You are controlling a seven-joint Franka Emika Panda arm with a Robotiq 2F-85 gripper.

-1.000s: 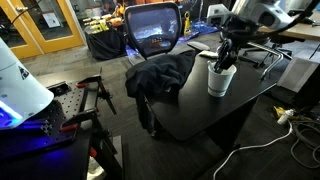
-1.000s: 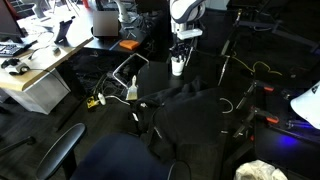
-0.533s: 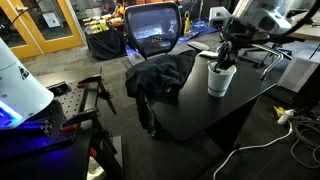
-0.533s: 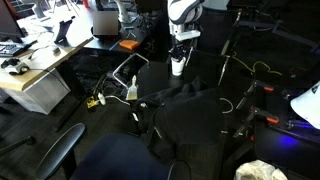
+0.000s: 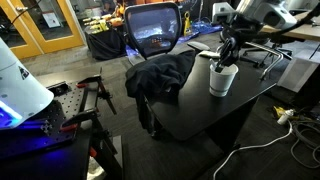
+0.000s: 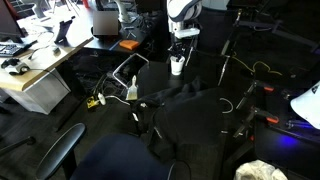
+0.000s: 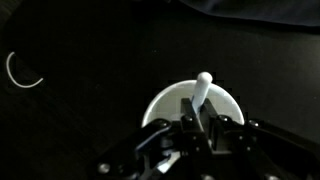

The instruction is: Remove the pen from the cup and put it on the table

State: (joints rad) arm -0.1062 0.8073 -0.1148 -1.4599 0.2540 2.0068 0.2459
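Observation:
A plain white cup (image 5: pixel 222 80) stands upright on the black table (image 5: pixel 190 105); it also shows in an exterior view (image 6: pixel 177 66) and from above in the wrist view (image 7: pixel 160 108). My gripper (image 5: pixel 227 55) is right above the cup in both exterior views, also seen from the far side (image 6: pixel 180 47). In the wrist view my gripper (image 7: pixel 197 125) is shut on a white pen (image 7: pixel 201 92) that sticks out over the cup's mouth. The pen's lower end is hidden by the fingers.
A dark cloth (image 5: pixel 160 75) drapes over the table's far edge beside a black mesh chair (image 5: pixel 153 30). Cables (image 5: pixel 262 55) lie on the floor beside the table. A thin white cable (image 7: pixel 22 72) lies on the floor left of the cup in the wrist view.
My gripper has closed above the cup, with the pen held between the fingers. The cup has stayed in place.

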